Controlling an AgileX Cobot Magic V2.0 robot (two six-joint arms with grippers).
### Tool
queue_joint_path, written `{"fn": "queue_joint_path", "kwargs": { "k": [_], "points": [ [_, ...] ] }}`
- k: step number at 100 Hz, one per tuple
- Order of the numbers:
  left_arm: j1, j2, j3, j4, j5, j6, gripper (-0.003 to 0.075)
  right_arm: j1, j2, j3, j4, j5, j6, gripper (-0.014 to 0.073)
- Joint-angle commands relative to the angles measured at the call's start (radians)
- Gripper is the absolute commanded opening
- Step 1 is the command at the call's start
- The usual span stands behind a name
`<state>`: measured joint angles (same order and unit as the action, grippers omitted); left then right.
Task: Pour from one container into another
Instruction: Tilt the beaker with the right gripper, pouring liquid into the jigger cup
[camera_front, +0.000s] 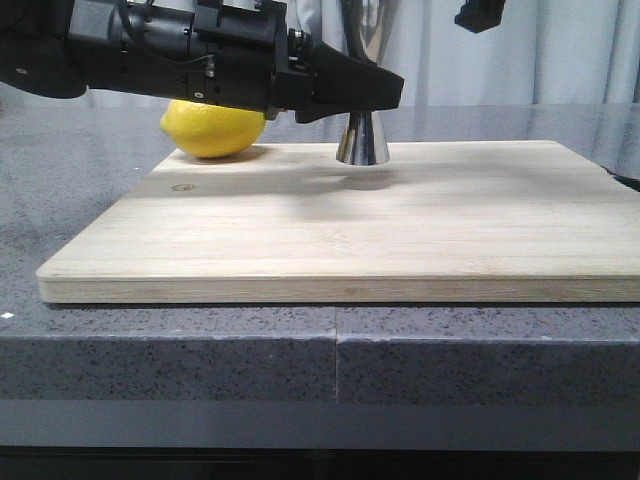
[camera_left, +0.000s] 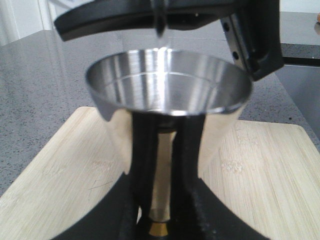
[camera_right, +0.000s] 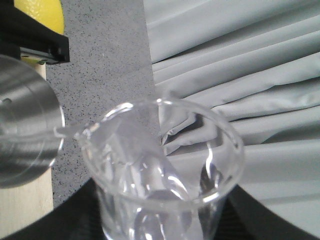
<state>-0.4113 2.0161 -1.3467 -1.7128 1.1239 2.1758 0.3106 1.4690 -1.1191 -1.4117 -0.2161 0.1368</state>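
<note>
Front view: my left pincer (camera_front: 385, 95) clamps the steel jigger (camera_front: 362, 140), upright just above the cutting board (camera_front: 400, 230) beside a lemon (camera_front: 213, 128).

Left wrist view: the jigger's open cup (camera_left: 167, 82) faces up.

Right wrist view: my right pincer (camera_right: 160, 220) pinches the glass beaker (camera_right: 160, 165), tipped, spout just over the jigger's rim (camera_right: 25, 135).
</note>
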Motion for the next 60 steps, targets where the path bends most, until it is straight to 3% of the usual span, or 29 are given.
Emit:
{"fn": "queue_joint_path", "kwargs": {
  "k": [1, 60],
  "points": [
    [-0.008, -0.051, -0.031, -0.067, 0.069, -0.008, 0.0040, -0.003, -0.039, -0.038, 0.001, -0.009, -0.007, 0.0272],
    [-0.008, -0.051, -0.031, -0.067, 0.069, -0.008, 0.0040, -0.003, -0.037, -0.041, -0.074, -0.009, -0.007, 0.0272]
  ]
}}
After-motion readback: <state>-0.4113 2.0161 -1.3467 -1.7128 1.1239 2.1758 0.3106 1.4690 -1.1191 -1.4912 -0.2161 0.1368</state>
